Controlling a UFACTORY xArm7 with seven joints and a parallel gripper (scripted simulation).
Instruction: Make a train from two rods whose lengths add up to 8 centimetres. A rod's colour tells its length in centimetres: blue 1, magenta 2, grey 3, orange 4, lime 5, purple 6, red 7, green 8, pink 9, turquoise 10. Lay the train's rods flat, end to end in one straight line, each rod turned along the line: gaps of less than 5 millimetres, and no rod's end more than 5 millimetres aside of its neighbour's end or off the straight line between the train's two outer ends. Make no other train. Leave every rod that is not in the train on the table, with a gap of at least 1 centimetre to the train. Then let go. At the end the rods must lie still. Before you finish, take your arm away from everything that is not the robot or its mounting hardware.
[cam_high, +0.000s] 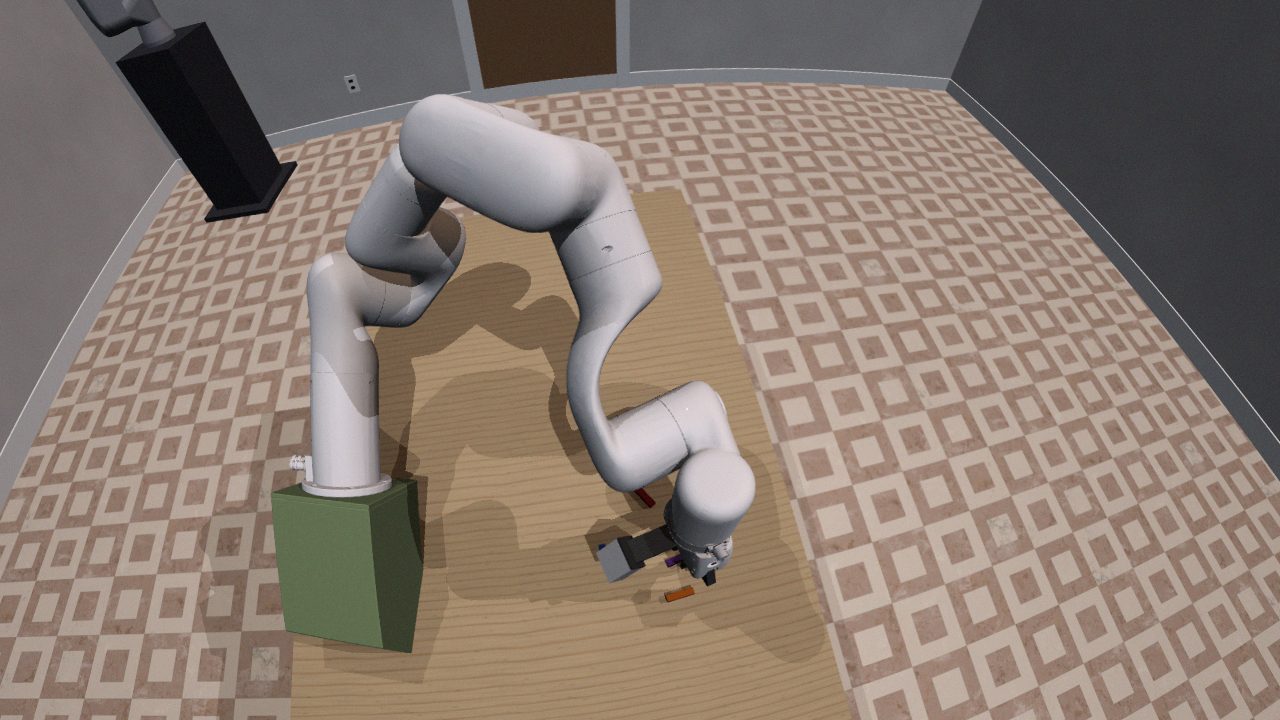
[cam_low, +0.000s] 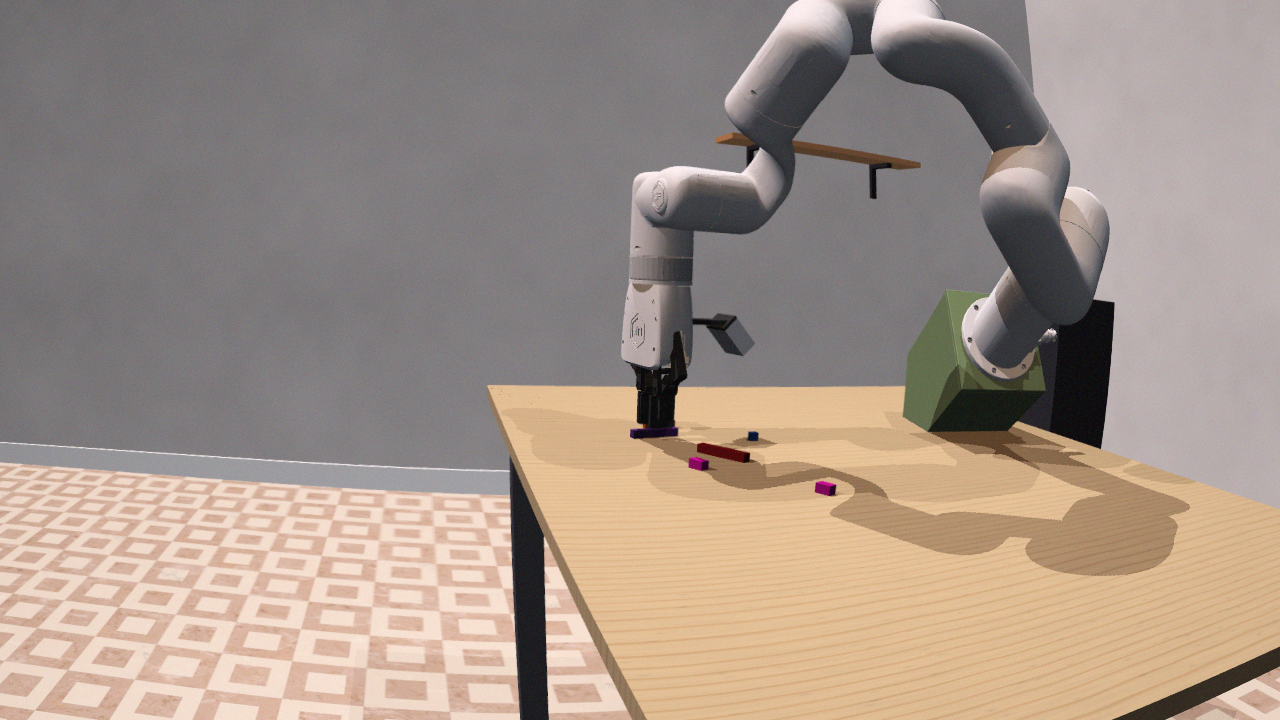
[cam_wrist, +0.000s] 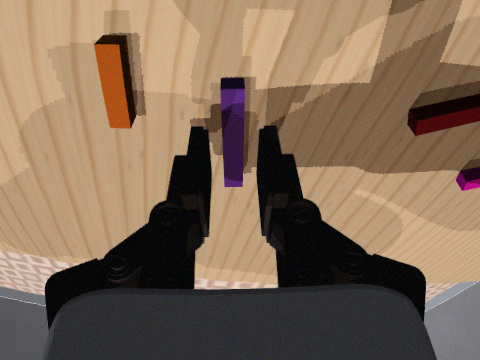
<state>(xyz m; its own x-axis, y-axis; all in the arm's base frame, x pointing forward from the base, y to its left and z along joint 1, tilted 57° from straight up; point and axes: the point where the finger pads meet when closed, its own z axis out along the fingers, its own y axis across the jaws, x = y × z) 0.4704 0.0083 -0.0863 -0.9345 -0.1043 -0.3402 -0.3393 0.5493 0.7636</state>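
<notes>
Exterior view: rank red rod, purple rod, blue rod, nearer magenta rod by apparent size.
1. red rod
2. purple rod, close to red, partly hidden by the gripper
3. nearer magenta rod
4. blue rod, farther away

No readable words or numbers anywhere. Only a small embossed logo on the white wrist housing (cam_low: 637, 331) above the hand, centre of the exterior view, too small to make out. Another faint round emblem on the elbow joint (cam_low: 658, 195) higher up, equally illegible. Nothing printed on the rods.
</notes>
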